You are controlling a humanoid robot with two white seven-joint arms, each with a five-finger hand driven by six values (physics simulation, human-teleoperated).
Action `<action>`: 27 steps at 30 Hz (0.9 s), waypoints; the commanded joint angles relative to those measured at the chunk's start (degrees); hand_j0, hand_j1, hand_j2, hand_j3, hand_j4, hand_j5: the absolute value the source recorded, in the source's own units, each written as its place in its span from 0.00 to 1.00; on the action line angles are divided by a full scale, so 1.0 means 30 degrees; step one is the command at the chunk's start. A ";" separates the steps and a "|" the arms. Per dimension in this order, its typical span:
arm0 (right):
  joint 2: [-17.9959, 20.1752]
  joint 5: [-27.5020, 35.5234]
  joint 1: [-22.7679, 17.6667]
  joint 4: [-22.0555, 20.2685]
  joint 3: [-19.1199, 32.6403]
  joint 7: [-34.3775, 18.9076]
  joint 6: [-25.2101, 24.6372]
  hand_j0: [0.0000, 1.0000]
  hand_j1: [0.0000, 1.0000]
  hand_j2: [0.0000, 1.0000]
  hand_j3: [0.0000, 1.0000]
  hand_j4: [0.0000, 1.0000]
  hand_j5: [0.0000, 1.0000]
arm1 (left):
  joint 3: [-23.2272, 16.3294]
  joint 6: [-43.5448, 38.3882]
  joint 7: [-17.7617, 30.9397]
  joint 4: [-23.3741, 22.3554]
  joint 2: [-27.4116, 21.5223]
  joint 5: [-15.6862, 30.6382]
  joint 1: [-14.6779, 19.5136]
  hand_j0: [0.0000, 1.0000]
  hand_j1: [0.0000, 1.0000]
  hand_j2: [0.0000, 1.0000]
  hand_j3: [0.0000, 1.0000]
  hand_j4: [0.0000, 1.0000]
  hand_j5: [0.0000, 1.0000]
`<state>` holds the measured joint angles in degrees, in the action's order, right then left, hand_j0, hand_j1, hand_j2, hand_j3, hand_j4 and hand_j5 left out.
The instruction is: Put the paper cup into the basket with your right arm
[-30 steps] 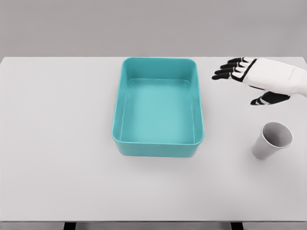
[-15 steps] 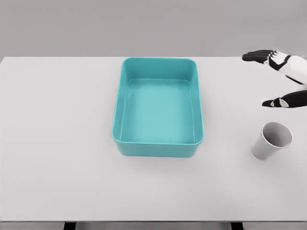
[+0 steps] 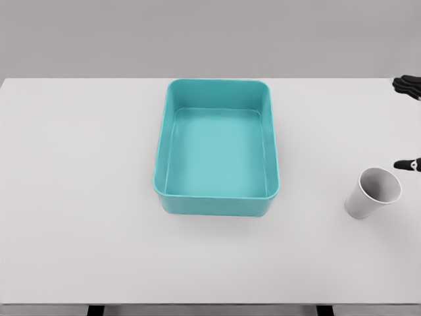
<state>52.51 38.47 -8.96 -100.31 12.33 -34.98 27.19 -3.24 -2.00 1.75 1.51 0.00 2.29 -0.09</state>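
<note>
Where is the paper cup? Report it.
Head view: paper cup stands on the table's right side, right of the teal basket, just below the right hand's fingers.

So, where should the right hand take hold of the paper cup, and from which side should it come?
Probably around the side wall of the paper cup, a little below the rim, coming in from the right. The cup stands open end up and alone on the table, so its wall is free all round. Only the right hand's fingertips show, at the right edge, so that side is the nearest.

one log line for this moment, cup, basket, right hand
cup: upright on table, right of basket, untouched | basket: empty | right hand: mostly out of frame at right edge, fingers spread, holding nothing | left: not in view
</note>
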 commanded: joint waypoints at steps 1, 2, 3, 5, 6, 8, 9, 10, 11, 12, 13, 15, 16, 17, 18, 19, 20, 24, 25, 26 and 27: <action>0.0047 0.0800 -0.0117 -0.0021 0.0255 -0.0008 -0.0244 1.00 1.00 1.00 1.00 1.00 1.00 | -0.0003 0.0021 0.0002 -0.0004 -0.0001 -0.0001 0.0000 1.00 1.00 1.00 1.00 1.00 1.00; 0.0018 0.0829 -0.0497 -0.0021 0.0635 -0.0008 -0.0244 1.00 1.00 1.00 1.00 1.00 1.00 | -0.0003 -0.0007 0.0002 -0.0004 -0.0001 -0.0001 0.0000 1.00 1.00 1.00 1.00 1.00 1.00; 0.0076 0.0771 -0.1025 -0.0021 0.0841 -0.0008 -0.0185 1.00 1.00 1.00 1.00 1.00 1.00 | -0.0003 0.0022 0.0002 -0.0004 -0.0001 -0.0001 0.0000 1.00 1.00 1.00 1.00 1.00 1.00; 0.0076 0.0770 -0.1289 -0.0051 0.0841 -0.0008 -0.0009 1.00 1.00 1.00 1.00 1.00 1.00 | -0.0003 -0.0007 0.0002 -0.0004 -0.0001 -0.0001 0.0000 1.00 1.00 1.00 1.00 1.00 1.00; 0.0076 0.0741 -0.1406 -0.0051 0.0841 -0.0008 -0.0009 1.00 1.00 1.00 1.00 1.00 1.00 | -0.0003 0.0022 0.0002 -0.0004 -0.0001 -0.0001 0.0000 1.00 1.00 1.00 1.00 1.00 1.00; 0.0105 0.0683 -0.1728 -0.0051 0.0870 -0.0008 0.0020 1.00 1.00 1.00 1.00 1.00 1.00 | -0.0003 -0.0007 0.0002 -0.0004 -0.0001 -0.0001 0.0000 1.00 1.00 1.00 1.00 1.00 1.00; 0.0105 0.0624 -0.1934 -0.0051 0.0870 -0.0008 0.0049 1.00 1.00 1.00 1.00 1.00 1.00 | -0.0003 -0.0007 0.0002 -0.0004 -0.0001 -0.0001 0.0000 1.00 1.00 1.00 1.00 1.00 1.00; 0.0105 0.0536 -0.2197 -0.0051 0.0841 -0.0008 0.0283 1.00 1.00 1.00 1.00 1.00 1.00 | -0.0003 -0.0008 0.0002 -0.0004 -0.0001 -0.0001 0.0000 1.00 1.00 1.00 1.00 1.00 1.00; 0.0076 0.0361 -0.2373 -0.0051 0.0812 -0.0008 0.0371 1.00 1.00 1.00 1.00 1.00 1.00 | -0.0003 0.0022 0.0002 -0.0004 -0.0001 -0.0001 0.0000 1.00 1.00 1.00 1.00 1.00 1.00; 0.0076 -0.0049 -0.2461 -0.0051 0.0782 -0.0008 0.0371 1.00 1.00 1.00 1.00 1.00 1.00 | -0.0003 -0.0007 0.0002 -0.0004 -0.0001 -0.0001 0.0000 1.00 1.00 1.00 1.00 1.00 1.00; 0.0076 -0.0225 -0.2491 -0.0051 0.0724 -0.0008 0.0371 1.00 1.00 1.00 1.00 1.00 1.00 | -0.0003 0.0021 0.0002 -0.0004 -0.0001 -0.0001 0.0000 1.00 1.00 1.00 1.00 1.00 1.00; 0.0076 -0.0314 -0.2725 -0.0051 0.0753 -0.0008 0.0371 1.00 1.00 1.00 1.00 1.00 1.00 | -0.0003 0.0021 0.0002 -0.0004 -0.0001 -0.0001 0.0000 1.00 1.00 1.00 1.00 1.00 1.00; 0.0076 -0.0314 -0.2813 -0.0051 0.0724 -0.0008 0.0459 1.00 1.00 1.00 1.00 1.00 1.00 | -0.0003 0.0021 0.0002 -0.0004 -0.0001 -0.0001 0.0000 1.00 1.00 1.00 1.00 1.00 1.00; 0.0076 -0.0314 -0.3018 -0.0051 0.0753 -0.0008 0.0489 1.00 1.00 1.00 1.00 1.00 1.00 | -0.0003 0.0022 0.0002 -0.0004 -0.0001 -0.0001 0.0000 1.00 1.00 1.00 1.00 1.00 1.00; 0.0076 -0.0372 -0.3193 -0.0051 0.0753 -0.0008 0.0576 1.00 1.00 1.00 1.00 1.00 1.00 | -0.0003 0.0022 0.0002 -0.0004 -0.0001 -0.0001 0.0000 1.00 1.00 1.00 1.00 1.00 1.00; 0.0076 -0.0606 -0.3398 -0.0051 0.0724 -0.0008 0.0606 1.00 1.00 1.00 1.00 1.00 1.00 | -0.0003 -0.0007 0.0002 -0.0004 -0.0001 -0.0001 0.0000 1.00 1.00 1.00 1.00 1.00 1.00; 0.0018 -0.0811 -0.3633 -0.0022 0.0753 -0.0008 0.0635 1.00 1.00 1.00 1.00 1.00 1.00 | -0.0003 -0.0007 0.0002 -0.0004 -0.0001 -0.0001 0.0000 1.00 1.00 1.00 1.00 1.00 1.00; -0.0158 -0.1339 -0.3926 0.0505 0.0694 -0.0008 0.0606 1.00 1.00 1.00 1.00 1.00 1.00 | -0.0003 -0.0008 0.0002 -0.0004 -0.0001 -0.0001 0.0000 1.00 1.00 1.00 1.00 1.00 1.00; -0.0188 -0.1339 -0.3926 0.0711 0.0665 -0.0008 0.0606 1.00 1.00 1.00 1.00 1.00 1.00 | -0.0003 0.0021 0.0002 -0.0004 -0.0001 -0.0001 0.0000 1.00 1.00 1.00 1.00 1.00 1.00; -0.0188 -0.1339 -0.3926 0.0973 0.0403 -0.0008 0.0606 1.00 1.00 1.00 1.00 1.00 1.00 | -0.0003 0.0022 0.0002 -0.0004 -0.0001 -0.0001 0.0000 1.00 1.00 1.00 1.00 1.00 1.00; -0.0188 -0.1339 -0.3926 0.1208 0.0226 -0.0008 0.0577 1.00 1.00 1.00 1.00 1.00 1.00 | -0.0003 0.0022 0.0002 -0.0004 -0.0001 -0.0001 0.0000 1.00 1.00 1.00 1.00 1.00 1.00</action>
<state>51.97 34.27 -20.74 -97.90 13.76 -35.02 29.03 -3.25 -1.96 1.75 1.50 0.00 2.29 -0.09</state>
